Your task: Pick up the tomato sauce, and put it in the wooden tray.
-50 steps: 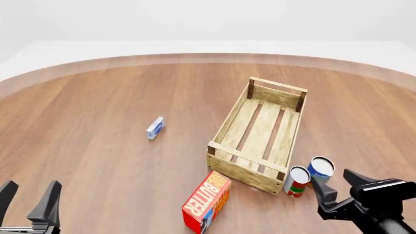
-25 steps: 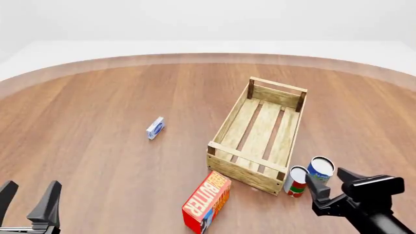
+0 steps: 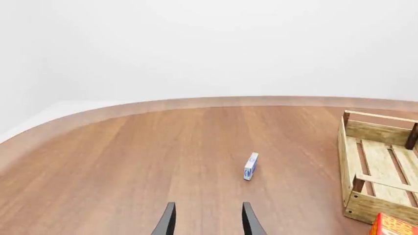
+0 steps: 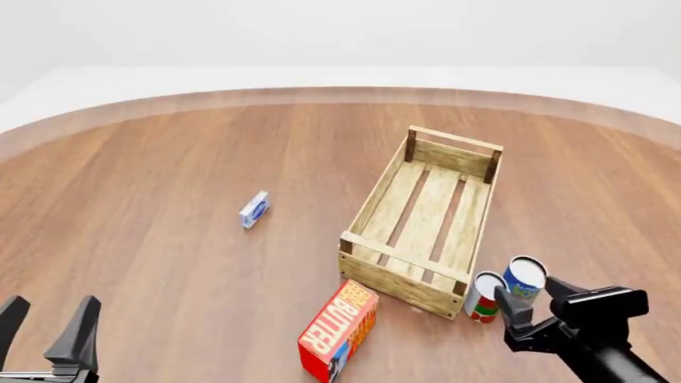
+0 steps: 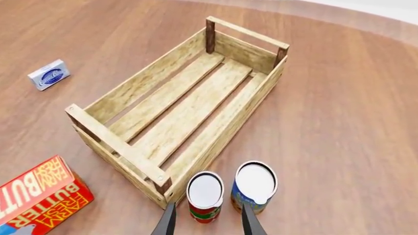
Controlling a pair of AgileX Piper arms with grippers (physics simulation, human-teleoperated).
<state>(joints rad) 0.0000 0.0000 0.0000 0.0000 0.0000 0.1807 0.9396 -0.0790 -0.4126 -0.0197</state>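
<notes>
Right gripper (image 4: 535, 305) hangs open and empty just to the right of the tomato sauce (image 4: 486, 297), which stands on the round wooden worktop (image 4: 159, 175) beside the wooden tray (image 4: 425, 219), white walls beyond.

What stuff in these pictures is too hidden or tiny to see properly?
- Butter box: the left wrist view's edge cuts it to a corner.
- Small blue-and-white packet: its print is too small to read in any view.
- Tomato sauce: in the front view the right gripper covers part of its label.
- Blue-and-yellow can: the right wrist view shows mostly its lid, little label.
</notes>
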